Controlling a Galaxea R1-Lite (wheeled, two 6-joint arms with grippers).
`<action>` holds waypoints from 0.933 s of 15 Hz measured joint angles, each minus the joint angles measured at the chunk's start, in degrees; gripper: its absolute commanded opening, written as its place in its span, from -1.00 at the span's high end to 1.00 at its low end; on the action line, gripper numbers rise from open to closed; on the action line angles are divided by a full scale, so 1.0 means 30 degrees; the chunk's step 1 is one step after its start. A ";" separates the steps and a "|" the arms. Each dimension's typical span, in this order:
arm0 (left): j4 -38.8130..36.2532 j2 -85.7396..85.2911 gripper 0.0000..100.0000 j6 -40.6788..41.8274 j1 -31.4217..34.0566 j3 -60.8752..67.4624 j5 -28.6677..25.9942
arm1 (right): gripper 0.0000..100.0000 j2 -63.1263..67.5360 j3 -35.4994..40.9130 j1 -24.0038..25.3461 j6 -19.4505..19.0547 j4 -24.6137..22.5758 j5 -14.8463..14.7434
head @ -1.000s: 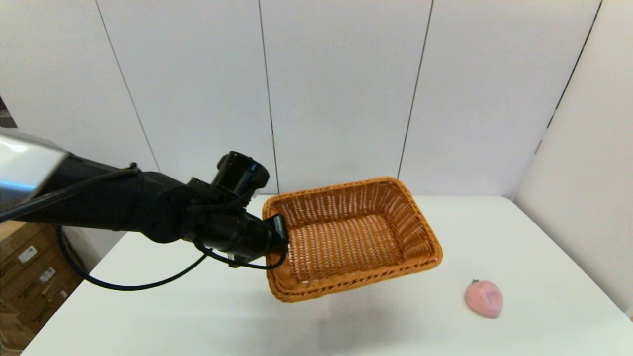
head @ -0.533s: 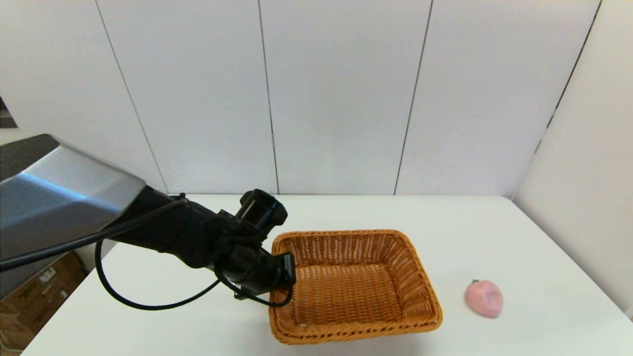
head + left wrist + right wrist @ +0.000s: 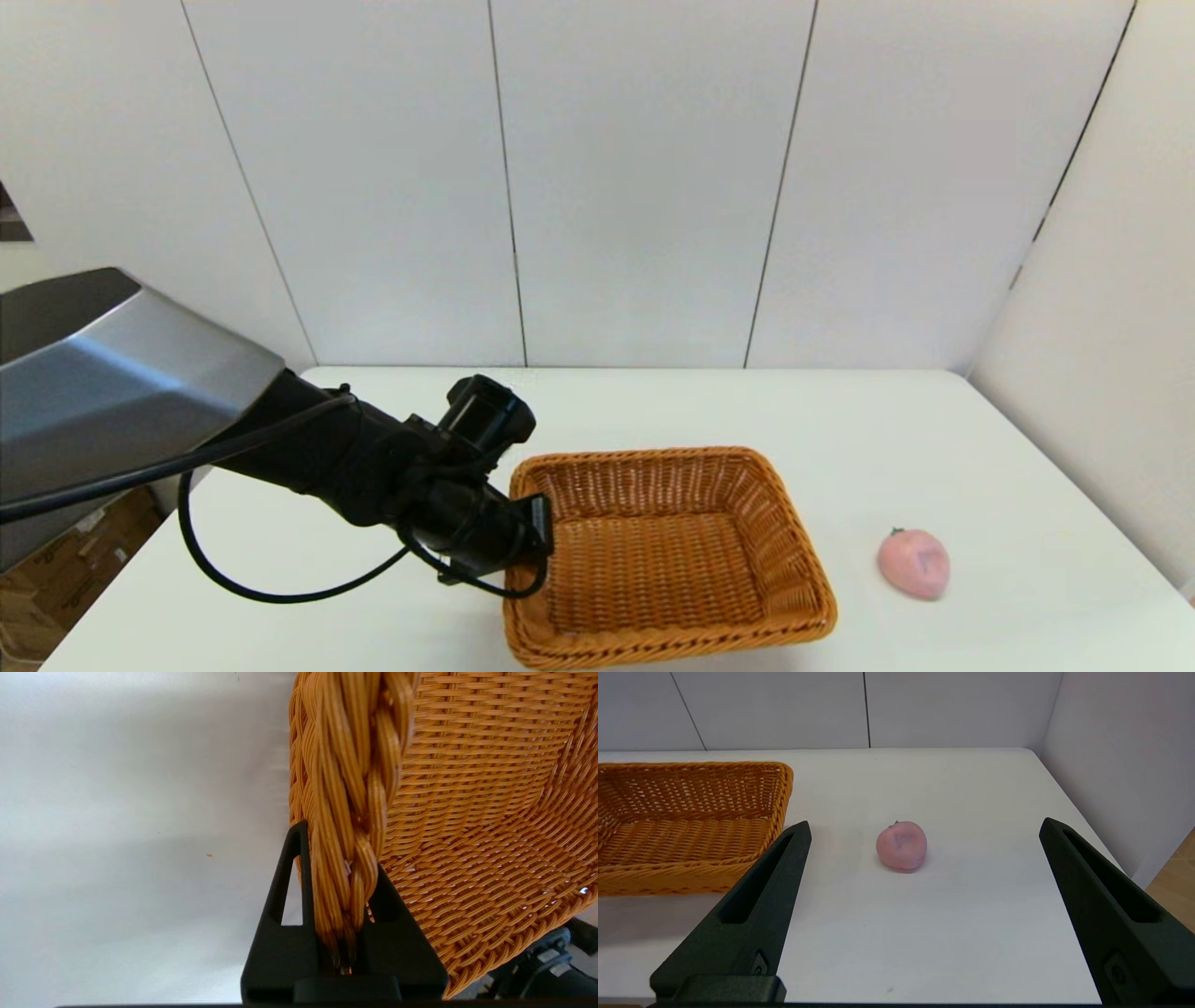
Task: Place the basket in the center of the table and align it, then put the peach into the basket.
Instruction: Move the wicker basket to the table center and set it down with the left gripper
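Within the last second the wicker basket has come down from a raised, tilted carry to lie level and low on the white surface, near its middle but toward the near edge; placement looks nearly done, with release and squaring judged to remain; the left gripper is clamped on the braided rim at the basket's 9 o'clock side, one finger inside the wall and one outside, the arm reaching in low from the left; the toy peach lies at the basket's 3 o'clock, apart from it; the right gripper hovers wide open and empty, aimed at the peach.
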 measured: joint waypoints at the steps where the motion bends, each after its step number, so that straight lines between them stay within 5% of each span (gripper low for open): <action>1: -0.0020 0.0000 1.00 0.0008 -0.0008 0.0045 0.0000 | -1.00 0.0000 0.0000 0.0000 -0.0004 0.0000 -0.0008; 14: -0.0524 0.0000 1.00 0.0488 0.0000 0.0008 -0.0394 | -1.00 0.0000 0.0000 0.0008 0.0000 0.0000 0.0000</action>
